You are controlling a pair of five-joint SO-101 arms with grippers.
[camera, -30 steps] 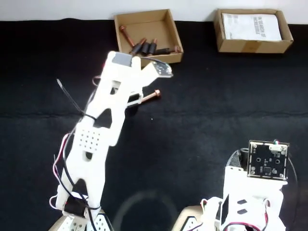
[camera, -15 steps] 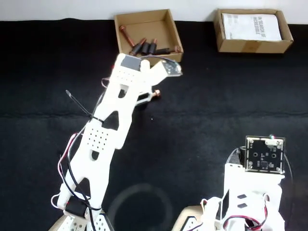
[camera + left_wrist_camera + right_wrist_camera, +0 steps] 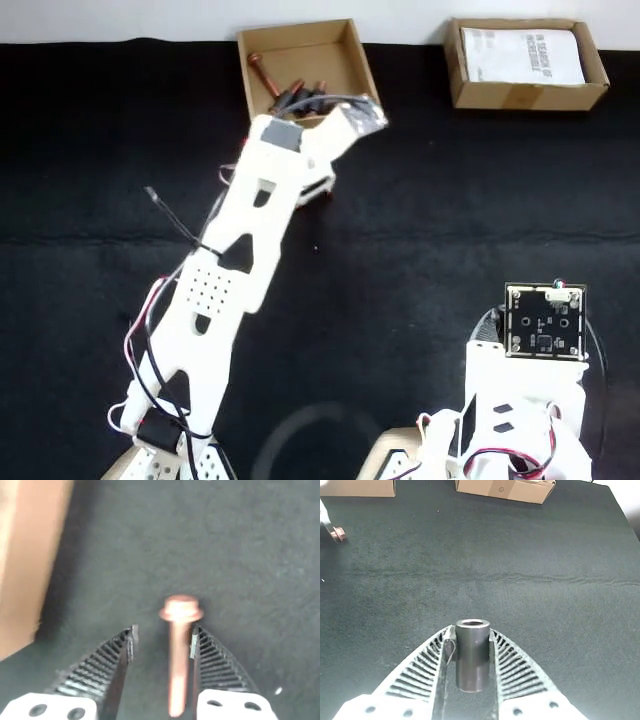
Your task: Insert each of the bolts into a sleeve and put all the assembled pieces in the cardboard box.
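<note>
**Clerk:** Entry one, the left gripper?

**Checker:** Left gripper point(image 3: 161, 632): jaws spread. One copper-coloured bolt point(image 3: 179, 650) lies between them. Its shank is against one toothed finger point(image 3: 212, 655), with a clear gap to the other. Its flanged head points away from the wrist. Whether it rests on the black table point(image 3: 235, 550) or hangs just above it, I cannot tell.

**Clerk:** Location of that arm?

**Checker:** Left arm point(image 3: 230, 250): stretched across the table in the high view, its wrist at the near wall of the cardboard box point(image 3: 310, 55).

**Clerk:** Entry two, the right gripper?

**Checker:** Right gripper point(image 3: 471, 630): jaws pinching one dark sleeve point(image 3: 472, 660). The sleeve stands lengthwise between the ribbed fingers, its open bore facing outward. Right arm point(image 3: 520, 400): at the near edge of the table, well apart from the left arm.

**Clerk:** Contents of the cardboard box?

**Checker:** Assembled pieces point(image 3: 300, 98): several dark sleeves with copper ends, clustered against the near wall. Exact count not legible. One loose bolt point(image 3: 262, 70): beside the left wall, apart from the cluster.

**Clerk:** Other stock?

**Checker:** Second box point(image 3: 470, 90): at the far edge, to the right of the first and well apart from it. It holds a printed paper sheet point(image 3: 522, 55) lying flat
</note>
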